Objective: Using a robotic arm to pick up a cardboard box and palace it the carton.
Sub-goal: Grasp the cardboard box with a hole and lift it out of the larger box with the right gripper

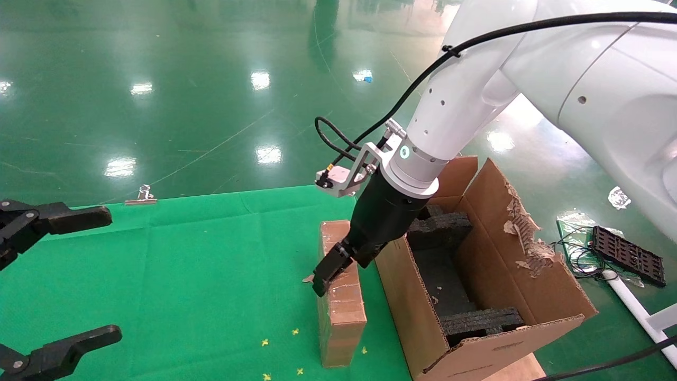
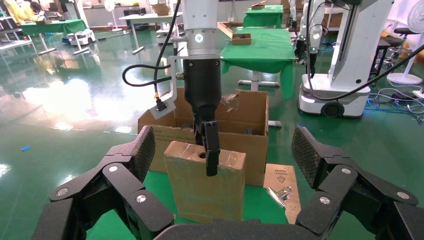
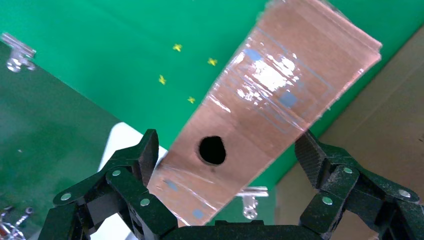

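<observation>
Right pincer [image 1: 323, 279] straddles the cardboard box [image 1: 341, 307] at frame centre, fingers spread wide. Carton [image 1: 492, 338] sits just right. Left pincer [image 1: 58, 280] idles wide at lower left.

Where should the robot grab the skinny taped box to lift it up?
Probably across the two wide sides of the cardboard box, near its top edge, coming down from above. It stands on edge and slim, and the right gripper already has open jaws either side of the narrow top face.
</observation>
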Robot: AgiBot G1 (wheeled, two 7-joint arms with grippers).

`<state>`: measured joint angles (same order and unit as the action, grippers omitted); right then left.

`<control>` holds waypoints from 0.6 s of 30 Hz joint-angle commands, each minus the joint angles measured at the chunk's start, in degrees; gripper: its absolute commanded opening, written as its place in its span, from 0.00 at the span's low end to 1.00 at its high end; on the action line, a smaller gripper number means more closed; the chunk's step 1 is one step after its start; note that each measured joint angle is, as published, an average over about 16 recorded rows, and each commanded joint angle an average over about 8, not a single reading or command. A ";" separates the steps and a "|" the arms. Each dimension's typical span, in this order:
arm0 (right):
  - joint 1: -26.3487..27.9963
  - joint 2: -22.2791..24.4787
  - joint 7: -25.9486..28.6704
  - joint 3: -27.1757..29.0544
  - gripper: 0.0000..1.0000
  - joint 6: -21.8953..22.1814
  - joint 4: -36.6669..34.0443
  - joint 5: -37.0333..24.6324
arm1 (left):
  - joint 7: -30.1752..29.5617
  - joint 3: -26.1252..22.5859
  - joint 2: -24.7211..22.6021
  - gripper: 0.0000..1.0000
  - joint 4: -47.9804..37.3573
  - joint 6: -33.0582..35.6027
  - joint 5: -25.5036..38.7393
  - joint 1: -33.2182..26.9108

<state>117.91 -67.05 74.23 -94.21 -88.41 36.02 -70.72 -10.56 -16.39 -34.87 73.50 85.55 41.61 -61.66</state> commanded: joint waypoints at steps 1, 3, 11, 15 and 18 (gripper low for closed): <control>-0.16 -0.43 -0.42 -0.28 0.00 -0.18 -0.64 -0.29 | 0.00 -0.01 0.00 0.42 0.00 0.00 -0.01 0.00; -0.14 -0.50 -0.56 -0.45 0.00 -0.34 -0.71 -0.32 | 0.01 -0.02 0.01 0.18 0.00 -0.01 -0.01 0.00; 0.00 -0.17 -0.69 -1.14 0.00 -0.68 -0.05 -0.20 | 0.02 -0.05 0.02 0.00 0.00 -0.02 -0.03 -0.01; 0.01 0.11 -0.67 -1.47 0.00 -0.70 0.38 -0.05 | 0.03 -0.06 0.03 0.00 0.00 -0.03 -0.04 -0.01; 0.03 0.32 -0.68 -1.69 0.00 -0.73 0.70 0.10 | 0.04 -0.07 0.03 0.00 0.00 -0.03 -0.05 -0.02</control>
<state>117.99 -66.70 73.48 -95.89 -89.13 36.75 -70.63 -10.52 -16.47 -34.84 73.50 85.52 41.56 -61.68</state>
